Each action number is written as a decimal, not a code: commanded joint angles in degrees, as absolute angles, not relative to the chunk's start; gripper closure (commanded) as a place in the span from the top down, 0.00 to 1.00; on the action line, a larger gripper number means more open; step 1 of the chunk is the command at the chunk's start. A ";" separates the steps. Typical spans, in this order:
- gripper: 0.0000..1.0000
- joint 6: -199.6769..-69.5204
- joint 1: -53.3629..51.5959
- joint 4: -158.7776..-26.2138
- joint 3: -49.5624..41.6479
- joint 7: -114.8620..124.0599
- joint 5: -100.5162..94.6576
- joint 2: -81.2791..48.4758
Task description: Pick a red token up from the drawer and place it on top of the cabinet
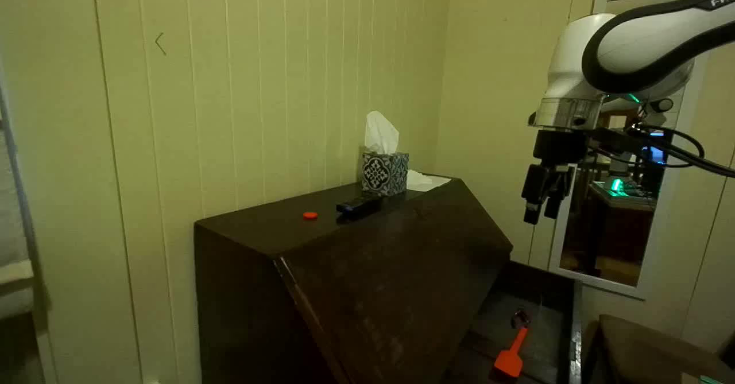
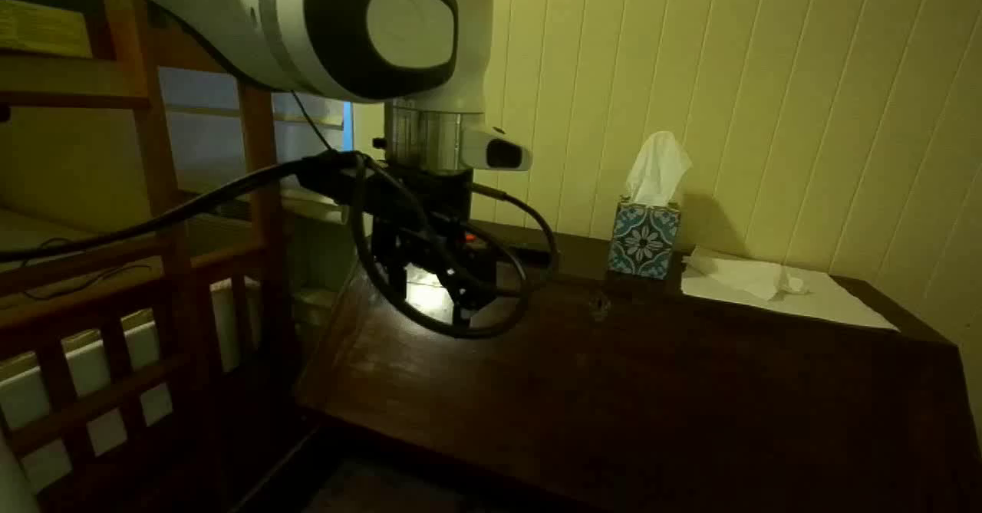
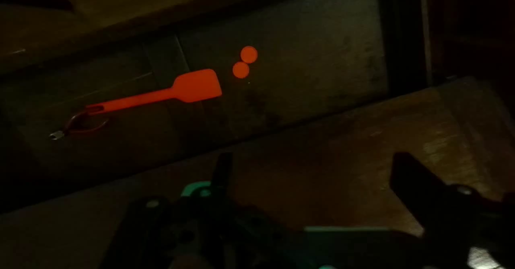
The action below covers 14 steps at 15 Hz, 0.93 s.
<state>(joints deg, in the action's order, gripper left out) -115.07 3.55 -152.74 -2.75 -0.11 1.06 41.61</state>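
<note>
The dark brown cabinet shows in both exterior views, with its drawer pulled out. In the wrist view, two red tokens lie side by side on the drawer floor, touching or nearly so. Another red token lies on the cabinet top. In an exterior view it is mostly hidden behind the gripper and cables. My gripper is open and empty, pointing down, high above the drawer. In the wrist view its fingers are wide apart over the slanted front.
An orange-red spatula with a loop on its handle lies in the drawer beside the tokens. On the cabinet top are a tissue box, a dark remote-like object and white paper. A mirror leans behind the arm.
</note>
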 commanded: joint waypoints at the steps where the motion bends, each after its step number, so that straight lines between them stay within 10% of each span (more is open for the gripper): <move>1: 1.00 -114.92 3.49 -152.63 -2.82 -0.09 1.01 41.59; 14: 1.00 -119.53 3.53 -152.44 -5.15 -2.71 1.52 36.47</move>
<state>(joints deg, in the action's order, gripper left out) -115.85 3.65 -152.74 -3.04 -0.23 1.06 41.14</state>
